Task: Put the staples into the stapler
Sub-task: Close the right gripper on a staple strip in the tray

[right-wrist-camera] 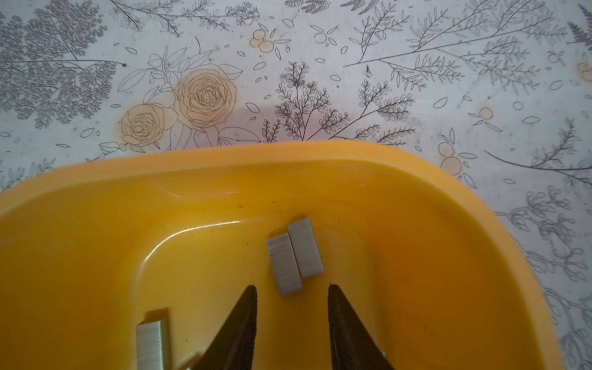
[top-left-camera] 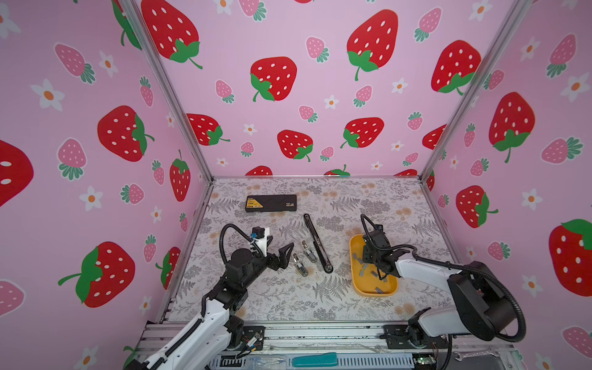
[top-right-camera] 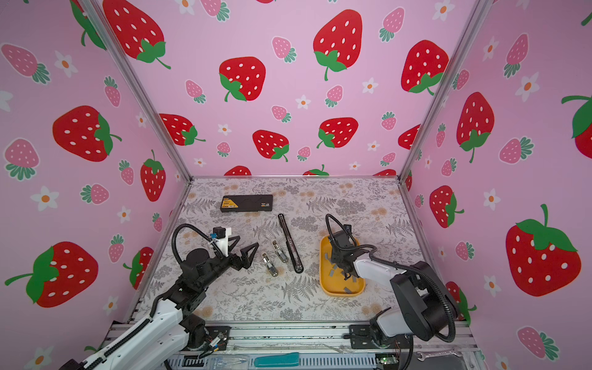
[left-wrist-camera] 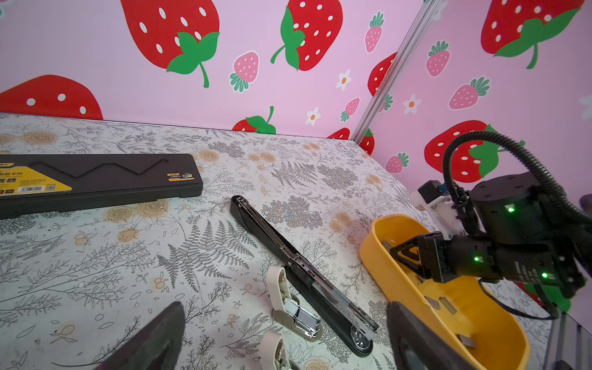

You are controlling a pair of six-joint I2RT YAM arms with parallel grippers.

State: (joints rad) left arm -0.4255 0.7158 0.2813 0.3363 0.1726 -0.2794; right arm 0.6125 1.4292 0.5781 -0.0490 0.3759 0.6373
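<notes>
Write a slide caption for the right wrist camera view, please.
Open right claw poised over a yellow plastic tray, just short of two small grey metal staple strips.

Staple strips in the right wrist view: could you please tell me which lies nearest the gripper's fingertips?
The strip of the side-by-side pair whose end reaches between the fingertips of the right gripper; its partner sits farther off, the third outside them.

tray wall [right-wrist-camera: 288, 153] around fingers [right-wrist-camera: 240, 330], staplers [top-left-camera: 309, 253] crowd centre
</notes>
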